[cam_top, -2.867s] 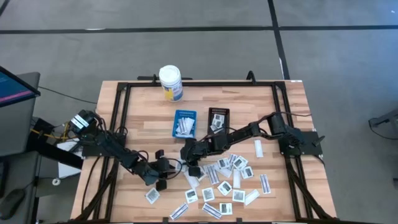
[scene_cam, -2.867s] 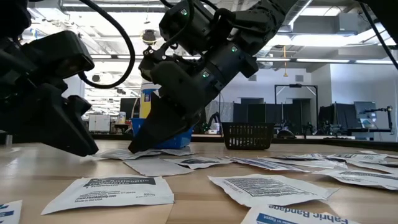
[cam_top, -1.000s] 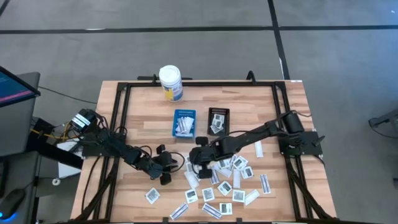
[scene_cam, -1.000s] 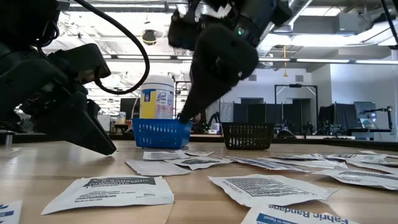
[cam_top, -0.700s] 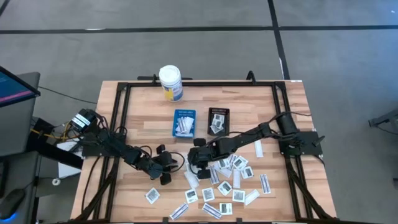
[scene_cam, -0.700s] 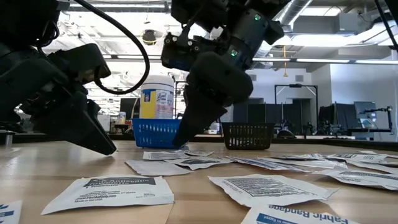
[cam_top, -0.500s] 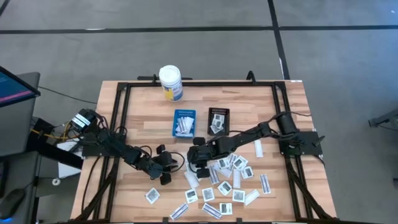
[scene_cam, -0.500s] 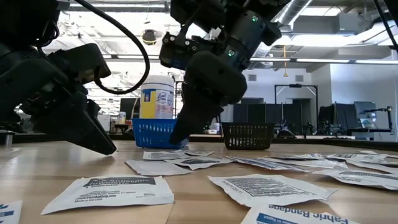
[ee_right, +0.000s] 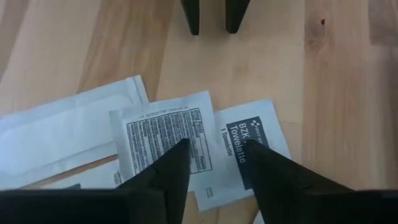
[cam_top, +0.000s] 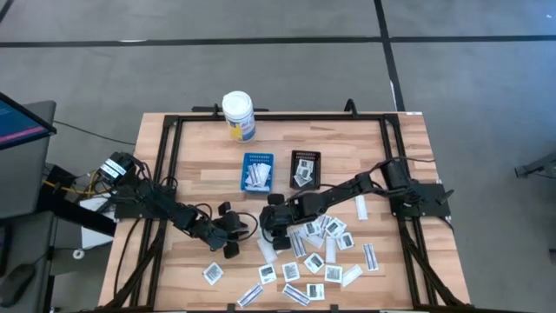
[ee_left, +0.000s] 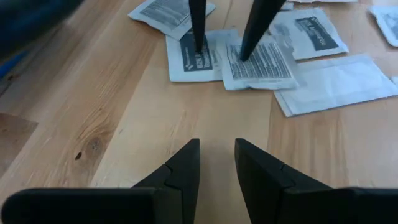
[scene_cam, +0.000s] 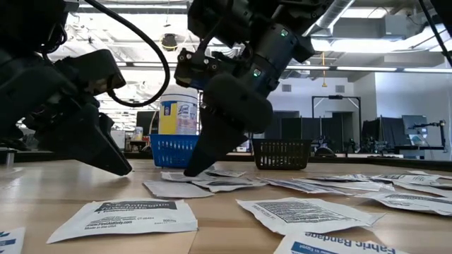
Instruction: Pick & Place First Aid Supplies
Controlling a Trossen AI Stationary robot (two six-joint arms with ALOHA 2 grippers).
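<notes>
Since a second ago: right hand (cam_top: 271, 228) shifted slightly at the near-left edge of the packet scatter; left hand (cam_top: 246, 228) unchanged, parked just beside it on the table (cam_top: 200, 165).

Right hand: fingers parted moderately, nothing between them, poised astride a squarish printed packet (ee_right: 163, 138). A towelette packet (ee_right: 252, 148) overlaps it on one side, a plain white packet (ee_right: 59, 138) on the other.

Left hand: narrow gap, empty, tips facing the right hand.

Supplies: most packets (cam_top: 314, 261) loose on the table; some already in the blue tray and black tray (cam_top: 304, 167).

Risks: closing may pinch two overlapped packets together; flat paper may slide from the tips; the hands are near enough to collide.
</notes>
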